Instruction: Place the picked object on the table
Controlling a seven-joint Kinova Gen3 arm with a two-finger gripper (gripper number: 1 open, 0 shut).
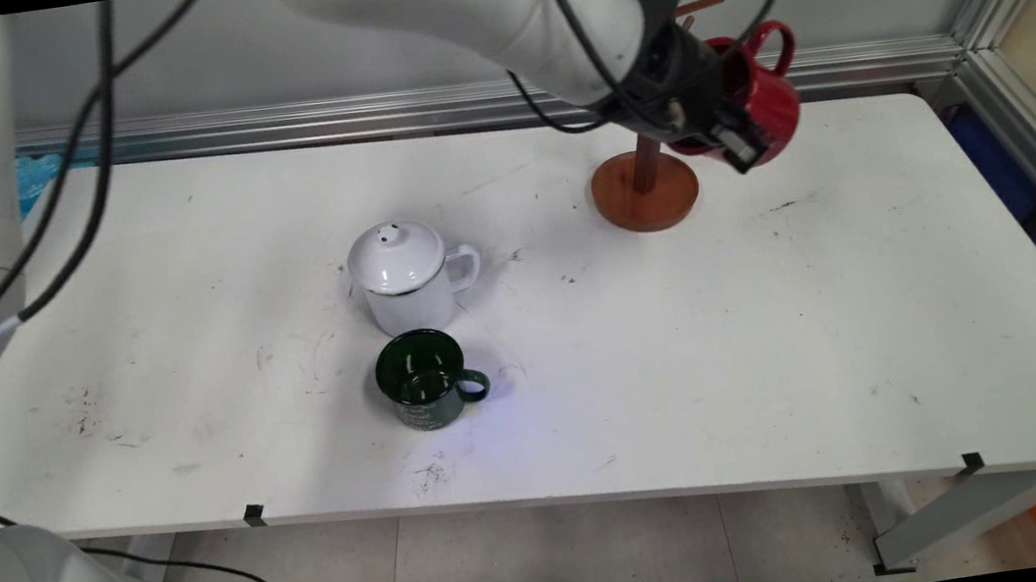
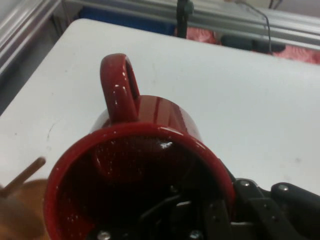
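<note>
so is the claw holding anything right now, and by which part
Yes: the claw holds the red mug by its rim wall, on the side opposite the handle, one finger inside the mug. It is lifted beside the wooden mug stand.

White lidded pot point(image 1: 407, 275) behind green mug point(image 1: 425, 378); wooden stand point(image 1: 645, 188) right.

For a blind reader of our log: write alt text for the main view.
The black gripper holds a red mug in the air beside a wooden mug tree at the white table's far side. Nearer the middle, a white lidded enamel pot stands just behind an upright dark green enamel mug.
</note>
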